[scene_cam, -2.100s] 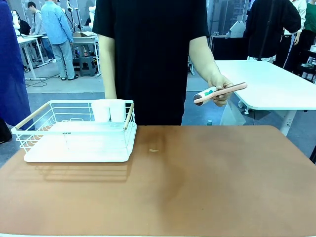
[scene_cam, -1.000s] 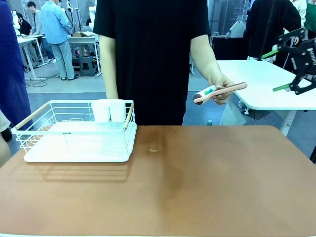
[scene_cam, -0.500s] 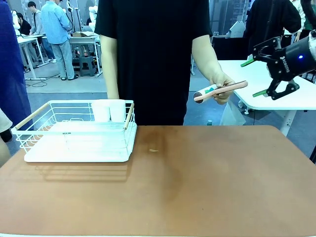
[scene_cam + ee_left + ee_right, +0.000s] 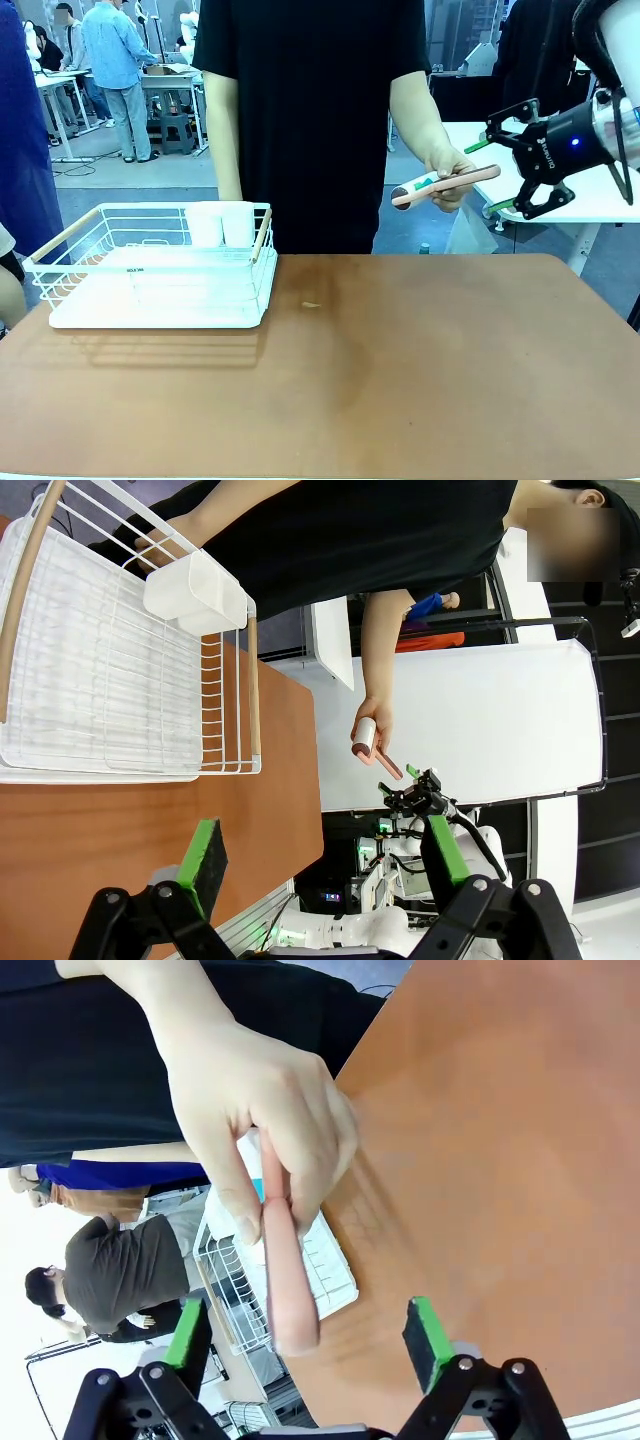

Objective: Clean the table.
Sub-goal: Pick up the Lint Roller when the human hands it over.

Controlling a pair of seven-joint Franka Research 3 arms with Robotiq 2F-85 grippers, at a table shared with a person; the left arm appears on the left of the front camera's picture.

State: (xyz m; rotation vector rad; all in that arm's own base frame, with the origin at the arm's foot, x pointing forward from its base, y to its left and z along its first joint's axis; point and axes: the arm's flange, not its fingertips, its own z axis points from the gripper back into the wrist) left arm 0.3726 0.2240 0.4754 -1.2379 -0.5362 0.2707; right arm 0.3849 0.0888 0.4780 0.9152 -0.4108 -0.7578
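The brown table (image 4: 420, 380) fills the foreground, a white wire rack (image 4: 150, 300) on its far left corner. Above the table's far right edge a person's hand (image 4: 447, 182) holds a pink-handled tool (image 4: 472, 177), and the right claw (image 4: 480, 178) hangs there, fingers wide apart about the handle's free end. The left claw (image 4: 325, 852) gapes open too, by the table's edge.

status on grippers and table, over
Right gripper, jaws open around pink handle tip of tool in person's hand, not gripping. Left gripper, jaws open, empty. On table: white rack, small crumb.
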